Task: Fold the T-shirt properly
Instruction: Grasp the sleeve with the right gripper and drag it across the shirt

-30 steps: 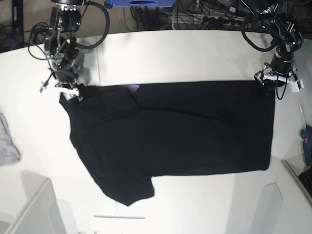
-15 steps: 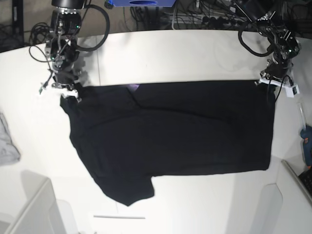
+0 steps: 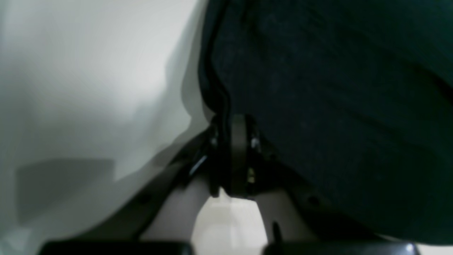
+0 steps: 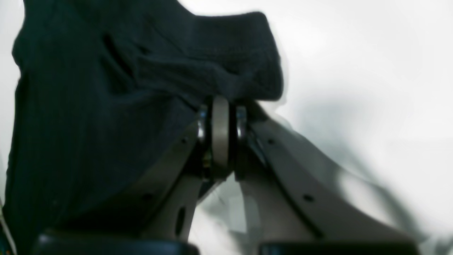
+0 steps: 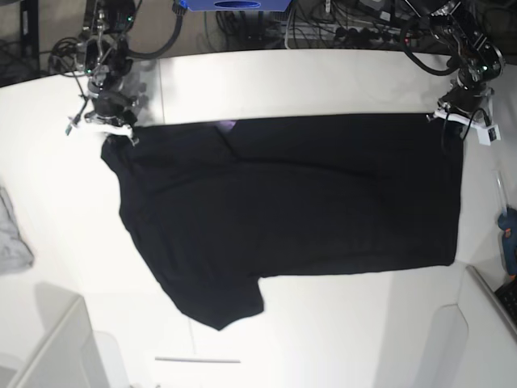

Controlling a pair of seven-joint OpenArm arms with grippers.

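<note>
The black T-shirt (image 5: 291, 202) lies spread flat across the white table (image 5: 323, 81), one sleeve pointing to the near left, a purple patch (image 5: 226, 125) showing at its far edge. On the base view's left, my right gripper (image 5: 111, 131) is shut on the shirt's far corner; in its wrist view, bunched black cloth (image 4: 106, 88) is pinched in the right gripper (image 4: 221, 102). At the far right corner, my left gripper (image 5: 455, 121) is shut on the hem. The left wrist view shows the shirt's edge (image 3: 336, 106) clamped in the left gripper (image 3: 230, 122).
A small grey cloth (image 5: 11, 234) lies at the table's left edge. A blue-tipped tool (image 5: 509, 230) rests at the right edge. White bins stand at the near left (image 5: 48, 347) and near right (image 5: 485, 331). A thin white rod (image 5: 198, 360) lies near the front.
Both grippers have closed on the shirt's far corners. They have drawn the far edge toward the back of the table, and the whole shirt has slid that way and pulled taut.
</note>
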